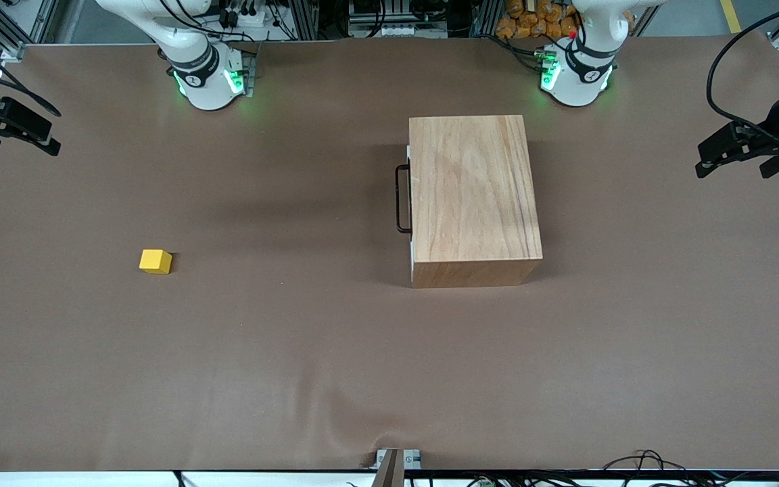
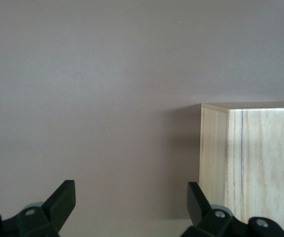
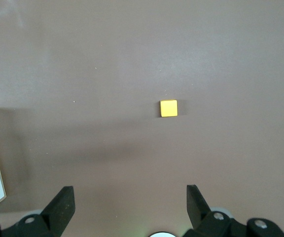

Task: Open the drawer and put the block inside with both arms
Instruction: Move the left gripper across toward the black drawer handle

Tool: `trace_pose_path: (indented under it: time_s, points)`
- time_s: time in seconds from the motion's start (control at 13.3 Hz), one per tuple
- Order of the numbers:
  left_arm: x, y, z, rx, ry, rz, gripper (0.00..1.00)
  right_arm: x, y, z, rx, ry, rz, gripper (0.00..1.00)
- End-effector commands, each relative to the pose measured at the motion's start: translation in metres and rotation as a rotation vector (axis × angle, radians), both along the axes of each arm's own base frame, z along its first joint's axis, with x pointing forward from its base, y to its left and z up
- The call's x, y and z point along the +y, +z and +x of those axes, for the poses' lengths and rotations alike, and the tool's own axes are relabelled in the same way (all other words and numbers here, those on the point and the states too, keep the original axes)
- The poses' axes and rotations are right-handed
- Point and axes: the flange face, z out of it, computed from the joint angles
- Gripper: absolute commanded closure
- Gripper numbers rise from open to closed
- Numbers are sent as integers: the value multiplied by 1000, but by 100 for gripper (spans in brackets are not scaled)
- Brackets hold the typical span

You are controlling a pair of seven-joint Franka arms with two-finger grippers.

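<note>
The right gripper (image 3: 127,207) hangs with its fingers (image 3: 63,205) spread wide and nothing between them, up over the table's edge at the right arm's end; the block (image 3: 169,108) lies on the bare cloth ahead of those fingers, well apart from them. The left gripper (image 2: 131,207) is likewise spread and empty, up over the table's edge at the left arm's end, with a corner of the wooden box (image 2: 250,158) just ahead of one fingertip in its wrist view (below it, not touching). The block (image 1: 155,261) looks small, stiff and light, with flat faces and sharp edges, so a pinch across two opposing sides should hold it squarely, though a smooth painted face could slip under an off-centre grip. The drawer (image 1: 410,210) is shut, its white front flush with the box (image 1: 474,189) and facing the right arm's end; its black wire handle (image 1: 402,199) stands off the panel, leaving room to hook or pinch the bar, and a straight pull toward the block looks right. The box may slide if nothing steadies it. The table (image 1: 295,352) is open all around both things, with plenty of room between handle and block for the drawer to travel.
</note>
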Motion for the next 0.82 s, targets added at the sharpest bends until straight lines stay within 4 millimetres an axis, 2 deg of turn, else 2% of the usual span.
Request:
trace_pose_path:
  time_s: [0.0,0.38,0.6,0.75]
  points:
    - [0,6,0,5,-9,-2,0,-3,1,-4,-2,5,-41,0]
    - [-7,5,0,11,-13,-3,0,-4,0,-4,1,4,-40,0]
    - [-58,-20,3,86,-99,-5,0,-8,-2,-4,7,-4,-37,0]
    - [-107,-29,0,98,-144,15,0,-6,-2,-4,7,-1,-37,0]
